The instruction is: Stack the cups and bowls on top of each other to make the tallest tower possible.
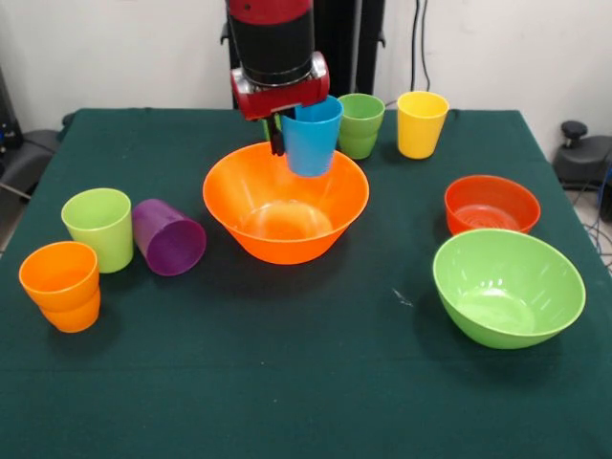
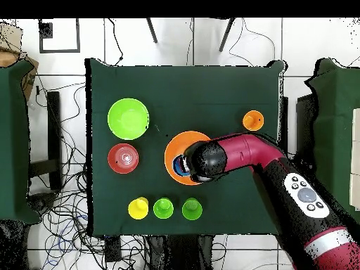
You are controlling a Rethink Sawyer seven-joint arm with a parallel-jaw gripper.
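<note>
My gripper (image 1: 293,132) is shut on the rim of a blue cup (image 1: 314,142) and holds it upright just above the back of the large orange bowl (image 1: 285,206). In the overhead view the arm covers most of that bowl (image 2: 174,149), and a bit of the blue cup (image 2: 181,166) shows. A darker green cup (image 1: 360,124) and a yellow cup (image 1: 421,122) stand behind the bowl. A lime cup (image 1: 99,228), a purple cup (image 1: 168,236) on its side and an orange cup (image 1: 62,285) are at the left. A red-orange bowl (image 1: 491,203) and a lime-green bowl (image 1: 507,285) are at the right.
The overhead view shows a yellow cup (image 2: 138,208) and two green cups (image 2: 163,207) (image 2: 191,208) in a row near the robot's base. The arm hides the purple and lime cups there. The green tablecloth (image 1: 287,382) covers the table.
</note>
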